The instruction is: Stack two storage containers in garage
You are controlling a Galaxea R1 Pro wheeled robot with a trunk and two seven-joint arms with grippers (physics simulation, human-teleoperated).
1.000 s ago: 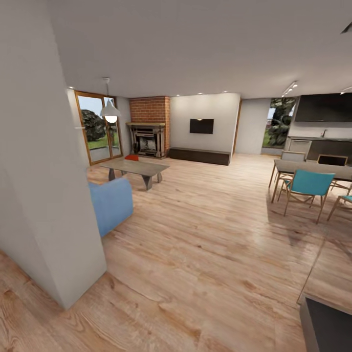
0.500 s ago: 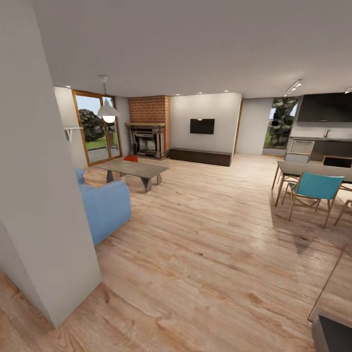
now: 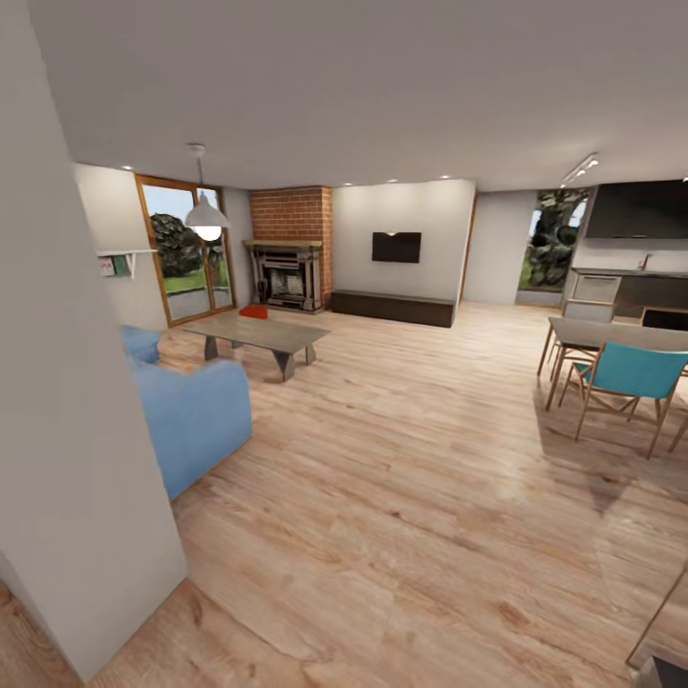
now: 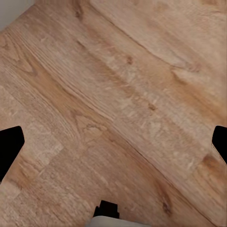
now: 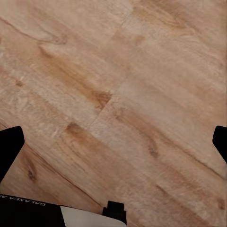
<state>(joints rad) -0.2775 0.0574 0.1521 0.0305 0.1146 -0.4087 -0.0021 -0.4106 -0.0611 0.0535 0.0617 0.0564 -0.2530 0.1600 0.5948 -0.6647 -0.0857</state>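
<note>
1. Left pincer (image 4: 113, 142): its two dark fingertips (image 4: 9, 146) sit at opposite edges of the left wrist view, spread wide with nothing between them but light wood plank floor (image 4: 118, 85).
2. Right pincer (image 5: 113, 142) looks the same in the right wrist view: dark fingertips (image 5: 9, 149) far apart, holding nothing, with bare planks beneath.
3. In the head view, a white wall corner (image 3: 67, 430) stands close on the left, and the living room opens past it.
4. A blue sofa (image 3: 186, 411) sits just beyond that corner, with a grey coffee table (image 3: 256, 334) farther on.
5. One orange-red storage container (image 3: 253, 311) shows as a small patch at the far end of the coffee table, in front of the brick fireplace (image 3: 287, 258); whether it rests on the tabletop or on the floor behind cannot be told. The second container cannot be made out.
6. A dark low cabinet (image 3: 392, 308) runs along the far wall under a wall-mounted screen (image 3: 396, 247).
7. A pendant lamp (image 3: 206, 215) hangs near the glass door (image 3: 186, 250).
8. On the right stand a dining table (image 3: 612, 334) and a teal chair (image 3: 631, 377).
</note>
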